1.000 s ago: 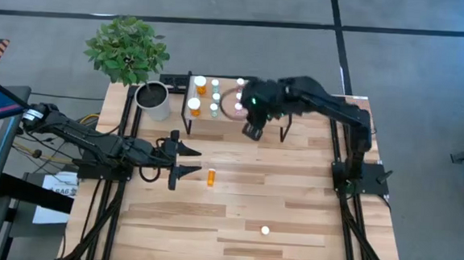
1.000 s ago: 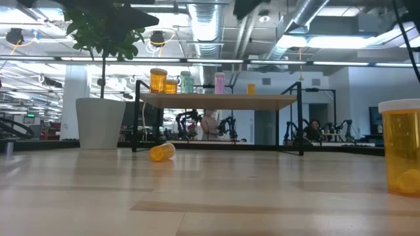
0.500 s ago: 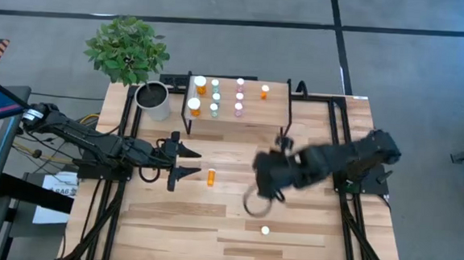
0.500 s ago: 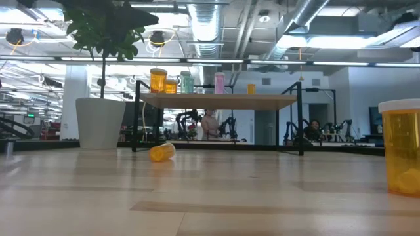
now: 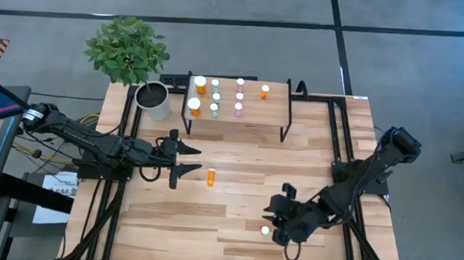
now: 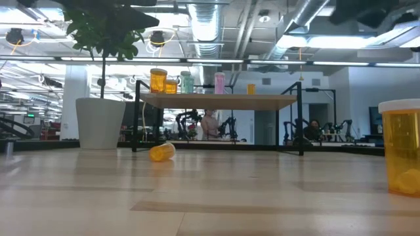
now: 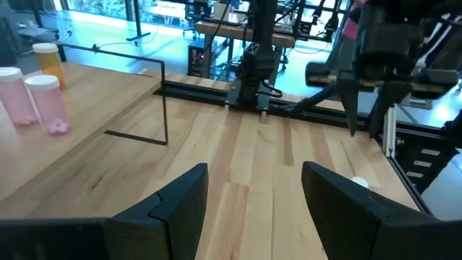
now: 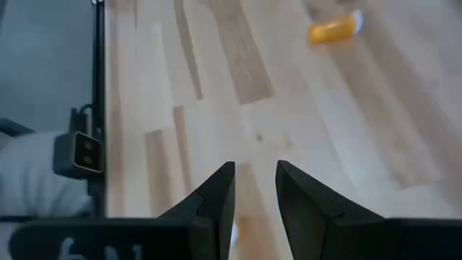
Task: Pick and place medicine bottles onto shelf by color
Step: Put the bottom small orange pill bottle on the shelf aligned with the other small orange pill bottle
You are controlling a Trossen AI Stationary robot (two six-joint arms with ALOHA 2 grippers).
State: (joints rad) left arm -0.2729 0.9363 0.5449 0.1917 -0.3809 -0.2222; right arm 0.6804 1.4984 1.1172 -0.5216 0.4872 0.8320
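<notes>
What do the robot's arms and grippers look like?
Both arms are black, made of chunky jointed segments, and stand on black metal frames at the table's sides. The left gripper has two pointed black fingers like a beak. The right gripper is the same black kind, with flat wedge-shaped fingers. Thin cables trail by the left arm's base.

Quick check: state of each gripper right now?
Left gripper: open, empty, beside the lying orange bottle.
Right gripper: open, empty, next to the upright bottle.

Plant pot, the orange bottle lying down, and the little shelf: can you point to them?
Plant pot (image 5: 153, 98), high view, on its white rim.
Lying orange bottle (image 5: 210, 177), high view, on its orange body.
Shelf (image 5: 257, 111), high view, on its bare wooden top.
</notes>
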